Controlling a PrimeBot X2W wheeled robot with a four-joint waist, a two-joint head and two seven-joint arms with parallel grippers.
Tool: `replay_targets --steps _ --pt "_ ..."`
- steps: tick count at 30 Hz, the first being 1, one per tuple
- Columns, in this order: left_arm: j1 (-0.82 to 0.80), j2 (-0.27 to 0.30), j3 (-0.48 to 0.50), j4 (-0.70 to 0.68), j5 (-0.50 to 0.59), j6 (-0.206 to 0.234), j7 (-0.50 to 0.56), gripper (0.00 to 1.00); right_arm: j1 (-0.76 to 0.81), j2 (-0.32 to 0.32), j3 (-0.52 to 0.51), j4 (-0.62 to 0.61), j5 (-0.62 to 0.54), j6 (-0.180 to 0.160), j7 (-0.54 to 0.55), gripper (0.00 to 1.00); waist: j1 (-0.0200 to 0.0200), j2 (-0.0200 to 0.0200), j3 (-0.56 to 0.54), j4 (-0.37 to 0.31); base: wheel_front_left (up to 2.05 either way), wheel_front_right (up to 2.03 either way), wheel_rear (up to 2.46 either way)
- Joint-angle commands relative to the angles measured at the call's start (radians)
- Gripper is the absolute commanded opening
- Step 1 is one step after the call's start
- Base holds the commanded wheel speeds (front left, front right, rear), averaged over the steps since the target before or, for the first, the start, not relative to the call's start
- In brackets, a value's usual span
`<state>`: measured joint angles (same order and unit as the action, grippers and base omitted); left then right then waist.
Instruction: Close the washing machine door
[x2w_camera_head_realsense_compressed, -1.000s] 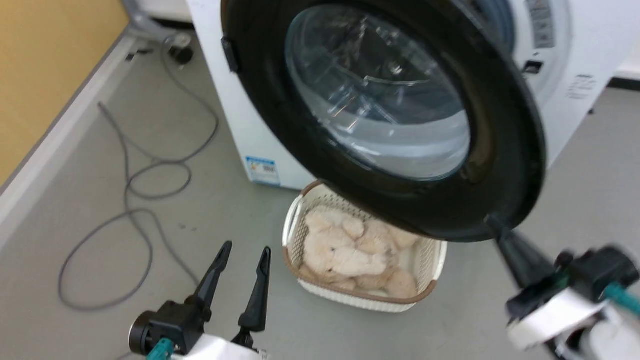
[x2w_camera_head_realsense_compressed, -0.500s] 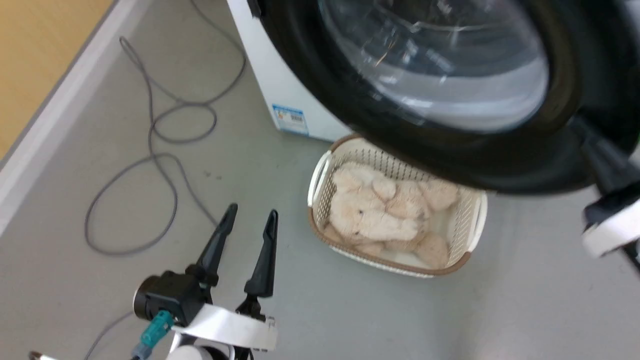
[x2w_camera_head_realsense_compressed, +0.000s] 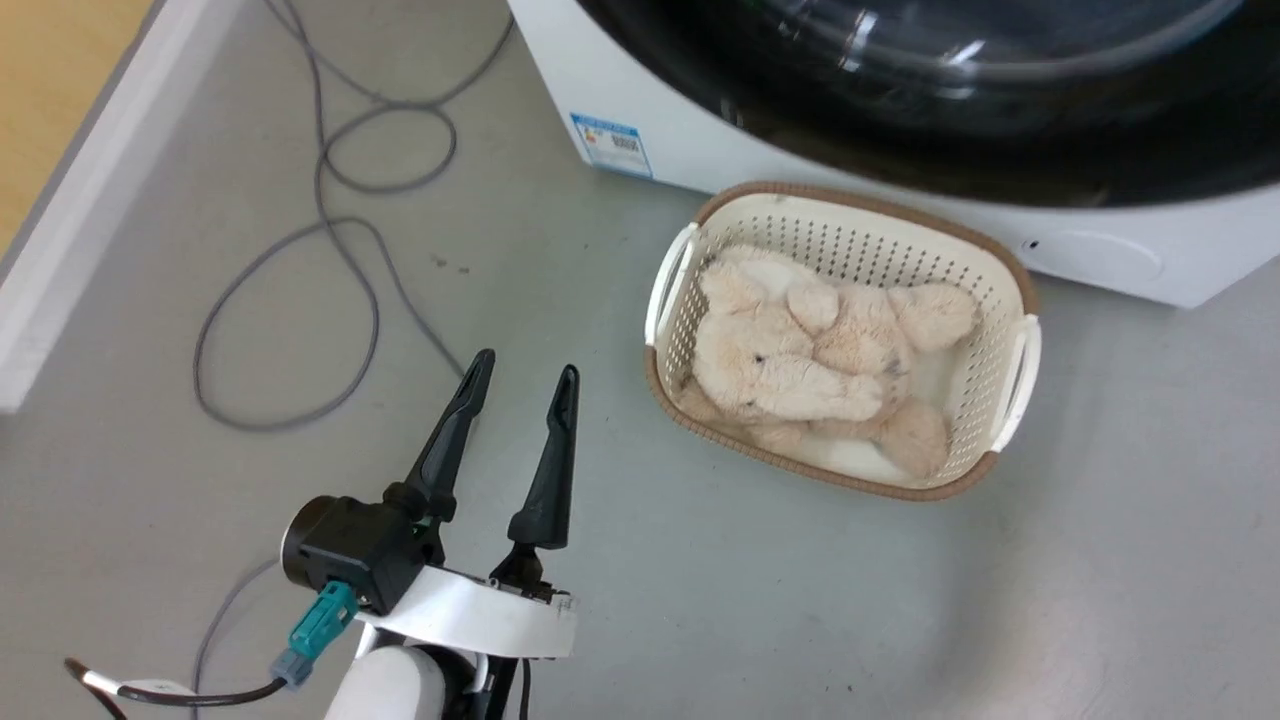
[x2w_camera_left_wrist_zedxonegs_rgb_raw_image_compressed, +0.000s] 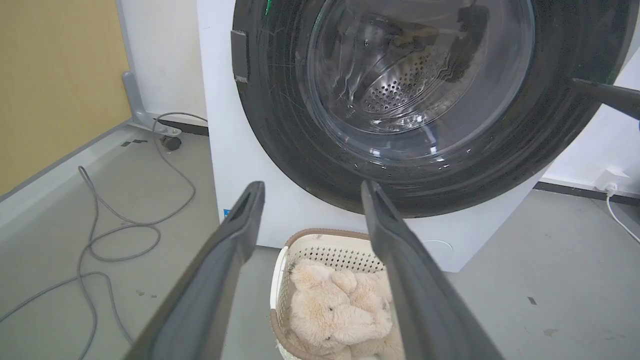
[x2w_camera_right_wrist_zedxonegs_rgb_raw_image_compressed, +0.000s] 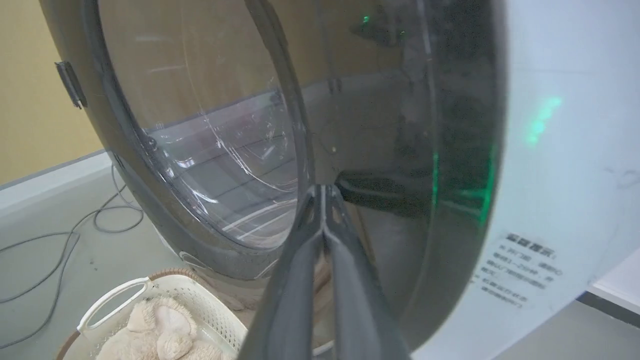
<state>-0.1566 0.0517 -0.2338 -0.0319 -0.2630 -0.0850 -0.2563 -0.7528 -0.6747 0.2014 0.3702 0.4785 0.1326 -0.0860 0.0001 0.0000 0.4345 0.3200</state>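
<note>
Hovering over the floor (x2w_camera_head_realsense_compressed: 700, 600), your left gripper (x2w_camera_head_realsense_compressed: 527, 363) is pointing toward the washing machine (x2w_camera_left_wrist_zedxonegs_rgb_raw_image_compressed: 220, 150), fingers spread wide and holding nothing. The basket (x2w_camera_head_realsense_compressed: 850, 240) of beige plush (x2w_camera_head_realsense_compressed: 800, 350) is sitting just in front of it. Blue sticker (x2w_camera_head_realsense_compressed: 612, 143) at lower left: print too small to read. Your right gripper (x2w_camera_right_wrist_zedxonegs_rgb_raw_image_compressed: 322, 192) is reaching at the washing machine door (x2w_camera_left_wrist_zedxonegs_rgb_raw_image_compressed: 420, 100), fingers pinched together on nothing. Grey print (x2w_camera_right_wrist_zedxonegs_rgb_raw_image_compressed: 525, 275) beside it: illegible. The door is still partly open, standing out from the front.

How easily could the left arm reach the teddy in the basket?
Probably easily: the left gripper is open, and the plush teddy lies uncovered in the open-topped basket, with bare floor between them.
</note>
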Motion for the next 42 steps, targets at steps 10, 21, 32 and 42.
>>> replay_targets --steps 10,21,32,42 --pt "-0.023 -0.001 -0.015 0.006 -0.015 0.015 -0.005 1.00 -0.117 0.009 -0.038 0.120 0.021 -0.002 0.032 0.00 -0.0001 0.0000 0.011 0.007 0.00 0.00 0.00" --pt "0.011 -0.001 0.007 0.045 -0.001 0.012 -0.005 1.00 -0.023 0.071 0.009 0.172 0.049 -0.002 -0.059 0.00 -0.0001 0.0000 -0.130 -0.051 0.00 0.00 0.00" --pt "0.093 -0.001 0.077 0.091 0.019 0.004 -0.005 1.00 0.203 0.146 0.085 0.071 0.069 -0.002 -0.139 0.00 -0.0001 0.0000 -0.313 -0.158 0.00 0.00 0.00" --pt "0.149 -0.001 0.118 0.102 0.023 -0.003 -0.005 1.00 0.521 0.319 -0.072 -0.110 -0.053 -0.002 -0.159 0.00 -0.0001 0.0000 -0.398 -0.222 0.00 0.00 0.00"
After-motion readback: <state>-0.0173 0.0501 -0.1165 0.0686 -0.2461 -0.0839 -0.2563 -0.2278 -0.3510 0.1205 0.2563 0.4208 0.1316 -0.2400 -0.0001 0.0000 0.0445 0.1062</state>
